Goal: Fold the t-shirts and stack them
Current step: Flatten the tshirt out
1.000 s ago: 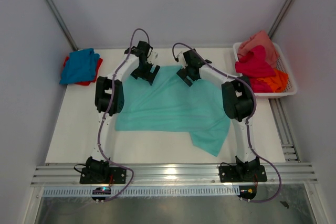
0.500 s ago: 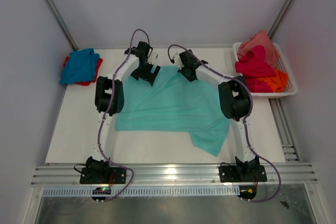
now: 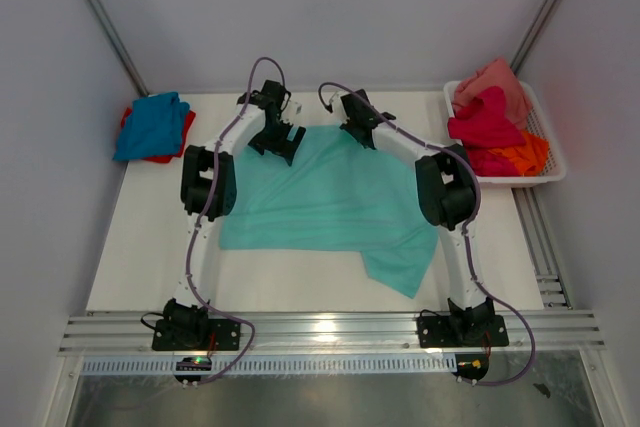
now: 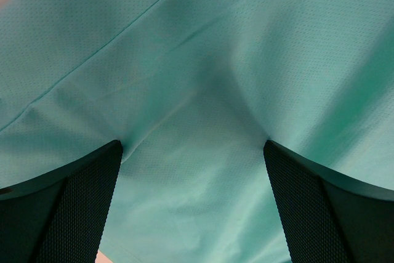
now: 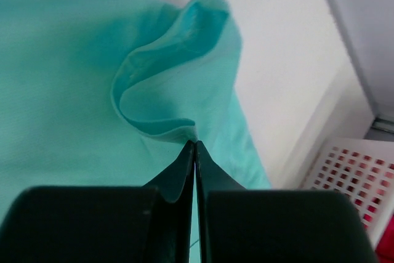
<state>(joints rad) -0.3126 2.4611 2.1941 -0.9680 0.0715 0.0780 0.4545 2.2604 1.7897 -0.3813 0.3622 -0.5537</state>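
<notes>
While the big teal shirt (image 3: pixel 330 202) lies spread out in the middle of the table (image 3: pixel 140 257), both grippers sit at its far edge, near the top of the overhead view. The right gripper (image 5: pixel 196 145) has its two fingers pressed tight together. A little curl of teal cloth stands up right at their tips, so I think it is pinching the edge of the shirt. The left gripper (image 4: pixel 192 147) has its fingers spread wide apart. They rest on the cloth, and the cloth puffs up between them, but nothing is squeezed there.

Most of the teal shirt is flat. One corner sticks out toward the lower right of the overhead view and looks rumpled. I see no neat fold in it yet.

At the upper left a blue shirt (image 3: pixel 150 125) lies on top of a red shirt (image 3: pixel 172 154). That looks like the pile of finished shirts, so two seem done. On the right a white basket (image 3: pixel 556 162) holds a pink shirt (image 3: pixel 495 82), a magenta shirt (image 3: pixel 485 122) and an orange shirt (image 3: pixel 520 155), all bunched up. Those three wait for their turn.

So the job looks less than half done. The teal shirt needs folding and a place on the pile, and then come the three from the basket.
</notes>
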